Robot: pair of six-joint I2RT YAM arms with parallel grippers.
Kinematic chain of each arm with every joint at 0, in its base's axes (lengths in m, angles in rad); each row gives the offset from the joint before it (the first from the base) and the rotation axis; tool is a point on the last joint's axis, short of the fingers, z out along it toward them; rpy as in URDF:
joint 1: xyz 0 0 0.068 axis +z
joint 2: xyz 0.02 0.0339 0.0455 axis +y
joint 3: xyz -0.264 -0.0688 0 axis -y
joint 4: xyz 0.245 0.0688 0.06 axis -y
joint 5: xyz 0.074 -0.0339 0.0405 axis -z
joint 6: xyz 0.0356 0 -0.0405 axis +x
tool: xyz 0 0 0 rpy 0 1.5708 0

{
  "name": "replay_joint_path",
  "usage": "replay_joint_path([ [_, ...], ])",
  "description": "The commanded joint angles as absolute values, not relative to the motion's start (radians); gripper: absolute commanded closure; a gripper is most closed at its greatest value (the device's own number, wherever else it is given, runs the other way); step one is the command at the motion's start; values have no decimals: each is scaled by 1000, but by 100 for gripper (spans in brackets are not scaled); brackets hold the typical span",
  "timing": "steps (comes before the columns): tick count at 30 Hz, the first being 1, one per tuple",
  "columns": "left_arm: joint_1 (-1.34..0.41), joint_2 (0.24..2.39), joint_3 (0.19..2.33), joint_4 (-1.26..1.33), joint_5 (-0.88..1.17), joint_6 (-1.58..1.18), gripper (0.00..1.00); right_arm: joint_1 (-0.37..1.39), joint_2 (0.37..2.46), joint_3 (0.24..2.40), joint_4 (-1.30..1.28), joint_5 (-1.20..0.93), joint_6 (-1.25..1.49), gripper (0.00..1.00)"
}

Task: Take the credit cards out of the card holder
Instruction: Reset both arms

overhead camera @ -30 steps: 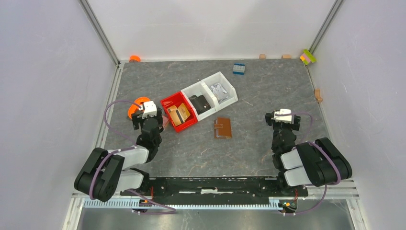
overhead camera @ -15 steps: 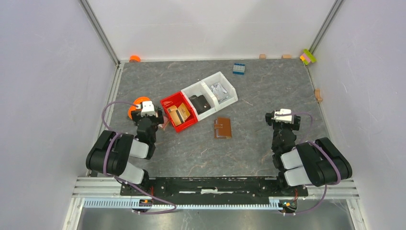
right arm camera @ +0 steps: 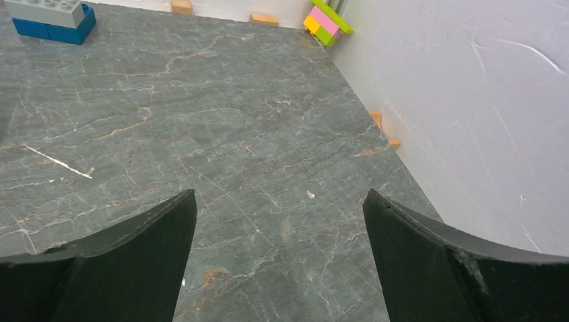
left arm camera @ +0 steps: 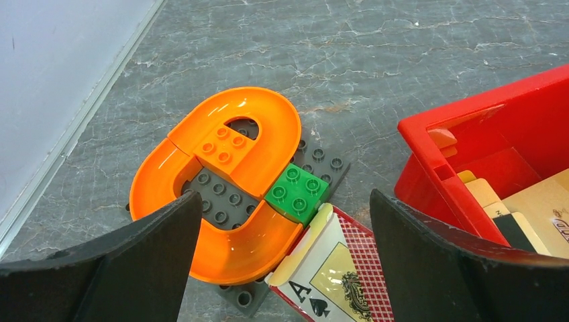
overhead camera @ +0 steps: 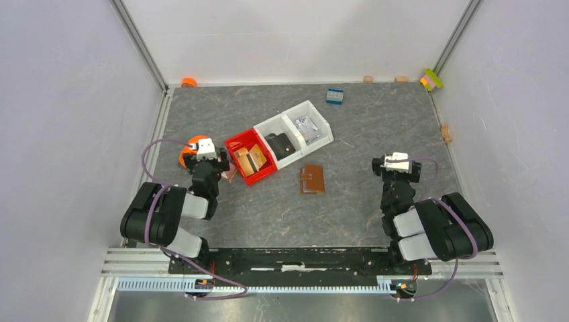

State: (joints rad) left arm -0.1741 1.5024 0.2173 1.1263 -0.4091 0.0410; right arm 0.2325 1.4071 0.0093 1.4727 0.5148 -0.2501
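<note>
Shows the left hand slightly lower compared with a second ago, elbow drawn in and wrist eased slightly away from the red bin (left arm camera: 429,178). Finds the left gripper (left arm camera: 282,201) a touch wider than it was then, now fully spread and pinching nothing. Hovers it over a playing-card box (left arm camera: 335,268) lying near the bin, one corner up against an orange track curve (left arm camera: 268,141) and its green brick (left arm camera: 295,191). Reads as a slight lowering with open jaws, not a retreat.

Shows no change on the other side: right gripper (right arm camera: 278,198) parked as before, jaws spread wide over bare grey table (right arm camera: 268,121), holding nothing.

Places the card holder (overhead camera: 312,179) flat on the table between the two arms, just in front of the white bins (overhead camera: 295,131). Shows its strap tab on top and the holder apparently shut, touched by neither arm, in the same spot throughout.

Notes tan flat pieces (left arm camera: 537,204) inside the red bin, one with a dark stripe. Possibly the credit cards, already out, but cannot say for certain. Cannot see inside the holder either. Suggests, on balance, either a finished drop-off or a pause before going for the holder.
</note>
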Motion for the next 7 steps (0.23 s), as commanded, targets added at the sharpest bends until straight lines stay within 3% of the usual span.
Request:
replay_joint_path([
  [1,-169,1489,241,1140,-417,12,0,225,1399,-150,1587,505,-243,2],
  [7,-150,1485,255,1104,-382,11,0,227,1398,-151,1586,506,-242,2],
])
